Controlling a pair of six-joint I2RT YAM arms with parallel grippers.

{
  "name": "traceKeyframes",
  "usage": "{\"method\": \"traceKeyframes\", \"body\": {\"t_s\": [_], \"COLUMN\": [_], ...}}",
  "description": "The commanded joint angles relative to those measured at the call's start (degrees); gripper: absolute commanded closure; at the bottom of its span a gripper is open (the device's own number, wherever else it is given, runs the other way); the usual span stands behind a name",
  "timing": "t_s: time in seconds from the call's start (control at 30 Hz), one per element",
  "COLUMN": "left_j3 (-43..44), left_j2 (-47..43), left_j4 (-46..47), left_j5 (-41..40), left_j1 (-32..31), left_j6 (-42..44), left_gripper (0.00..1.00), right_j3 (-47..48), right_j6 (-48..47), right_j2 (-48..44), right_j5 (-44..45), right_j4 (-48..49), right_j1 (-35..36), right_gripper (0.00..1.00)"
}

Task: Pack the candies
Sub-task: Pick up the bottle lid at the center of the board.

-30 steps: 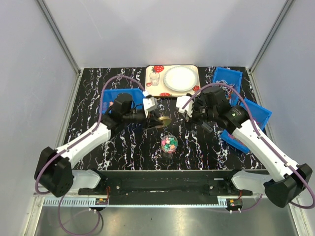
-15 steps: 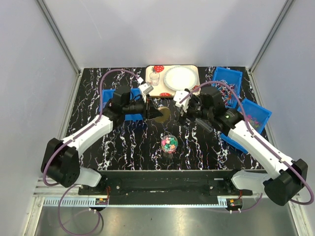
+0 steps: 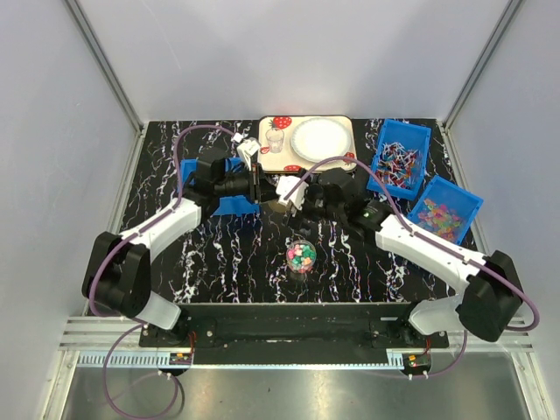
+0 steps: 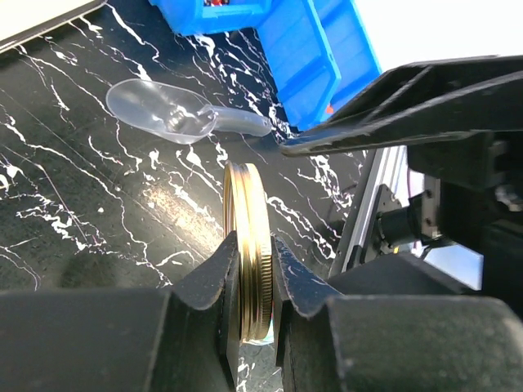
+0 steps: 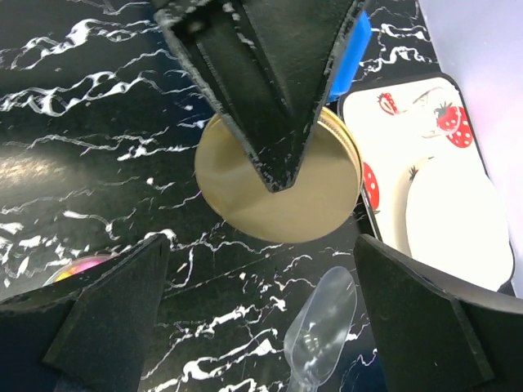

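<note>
The candies (image 3: 302,254) fill a small clear jar (image 3: 301,264) at the table's front middle; its rim shows at the right wrist view's lower left (image 5: 78,265). My left gripper (image 3: 259,184) is shut on a gold lid (image 4: 249,245), held on edge above the table. The lid's flat face shows in the right wrist view (image 5: 278,192), with the left gripper's fingers (image 5: 261,90) clamped over it. My right gripper (image 3: 291,194) is open and empty, close beside the lid and facing it; its fingers (image 5: 90,327) stand wide apart.
A clear plastic scoop (image 4: 176,114) lies on the table under the grippers, also in the right wrist view (image 5: 323,335). A strawberry tray (image 3: 276,153) with a white plate (image 3: 319,140) stands behind. Two blue bins (image 3: 398,162) (image 3: 444,213) of other sweets stand right. Another blue bin (image 3: 229,203) lies under the left arm.
The left gripper has moved toward the table's back with the lid and turned it on edge. The right arm has swung left up to the lid, uncovering the two right bins.
</note>
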Motion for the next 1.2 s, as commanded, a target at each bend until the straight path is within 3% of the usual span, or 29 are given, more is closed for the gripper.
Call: {"method": "traceKeyframes", "body": {"t_s": [0.0, 0.73, 1.17], "left_j3": [0.5, 0.0, -0.1], "left_j2": [-0.2, 0.0, 0.0], "left_j4": [5.3, 5.9, 6.0], "left_j5": [3.3, 3.6, 3.6], "left_j1": [0.5, 0.9, 1.1], "left_j6": [-2.6, -2.4, -2.5], "left_gripper": [1.00, 1.00, 1.00], "right_j3": [3.9, 4.2, 2.4], "right_j6": [4.3, 4.9, 0.4], "right_j2": [1.6, 5.8, 8.0], "right_j5": [3.3, 6.2, 13.6], "right_j4": [6.3, 8.8, 13.7], "right_j1": [0.0, 2.3, 6.0], "right_gripper": [0.00, 0.00, 0.02]}}
